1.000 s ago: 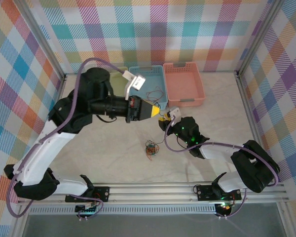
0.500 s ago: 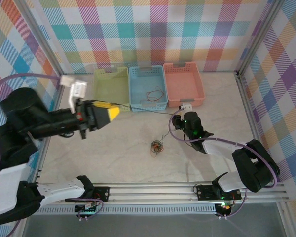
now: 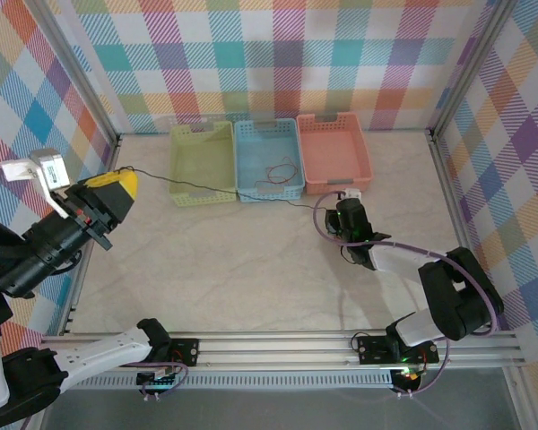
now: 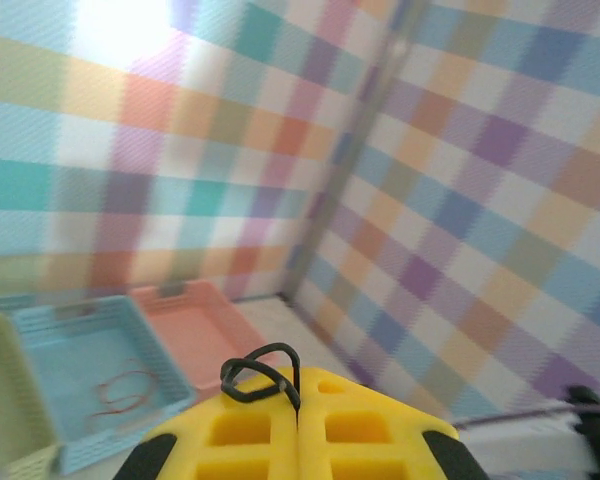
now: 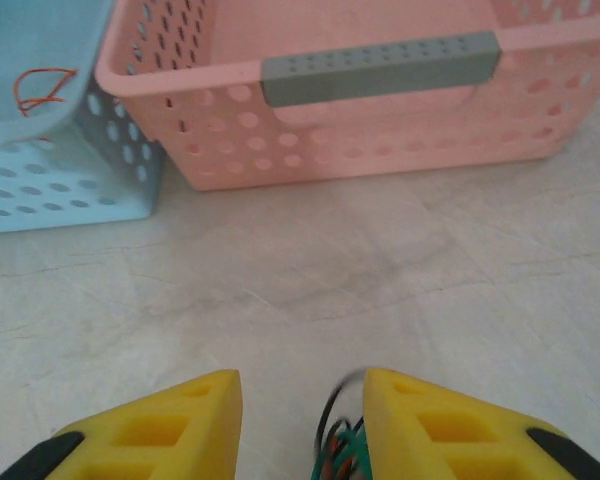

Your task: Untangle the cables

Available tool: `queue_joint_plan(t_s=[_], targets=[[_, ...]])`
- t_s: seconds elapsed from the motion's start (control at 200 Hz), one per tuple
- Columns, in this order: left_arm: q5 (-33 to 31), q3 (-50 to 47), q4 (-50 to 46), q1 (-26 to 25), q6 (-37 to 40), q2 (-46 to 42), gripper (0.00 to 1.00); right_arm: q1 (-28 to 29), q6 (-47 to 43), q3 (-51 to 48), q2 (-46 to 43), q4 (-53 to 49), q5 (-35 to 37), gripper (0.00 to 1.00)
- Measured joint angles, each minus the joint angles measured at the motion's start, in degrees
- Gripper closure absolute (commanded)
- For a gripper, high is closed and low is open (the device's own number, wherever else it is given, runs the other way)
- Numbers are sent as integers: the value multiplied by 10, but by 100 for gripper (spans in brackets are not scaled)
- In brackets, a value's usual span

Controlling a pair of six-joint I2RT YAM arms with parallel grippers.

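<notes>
Cable [image 4: 248,357] taut, clamped in left tool [image 4: 298,395] at table [image 3: 251,269] edge | right tool [image 5: 302,400] grips clump [image 5: 340,445] near pink basket [image 5: 380,130]

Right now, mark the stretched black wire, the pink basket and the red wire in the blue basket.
black wire [image 3: 152,176], top external view, on its taut stretch.
pink basket [image 5: 380,135], right wrist view, on its perforated near wall.
red wire [image 3: 282,170], top external view, on its coil inside the blue basket [image 3: 266,124].

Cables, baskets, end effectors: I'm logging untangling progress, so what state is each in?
Left end effector: shut on black cable.
Black cable: stretched between both end effectors.
Right end effector: holding cable clump.
Blue basket: contains red cable.
Green basket: empty.
Pink basket: empty.
</notes>
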Motion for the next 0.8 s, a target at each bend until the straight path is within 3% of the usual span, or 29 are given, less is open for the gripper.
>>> queue_joint_plan(t_s=[0.14, 0.415, 0.64, 0.8], targets=[[-106, 0, -9, 0, 32, 0, 100, -3, 10, 7, 1, -17, 3, 64], [-221, 44, -15, -10, 90, -7, 100, -13, 49, 43, 30, -80, 30, 72], [-258, 45, -8, -66, 109, -44, 100, -17, 68, 53, 38, -107, 39, 72], [-259, 17, -10, -78, 113, -17, 100, -17, 70, 53, 37, -105, 30, 72]])
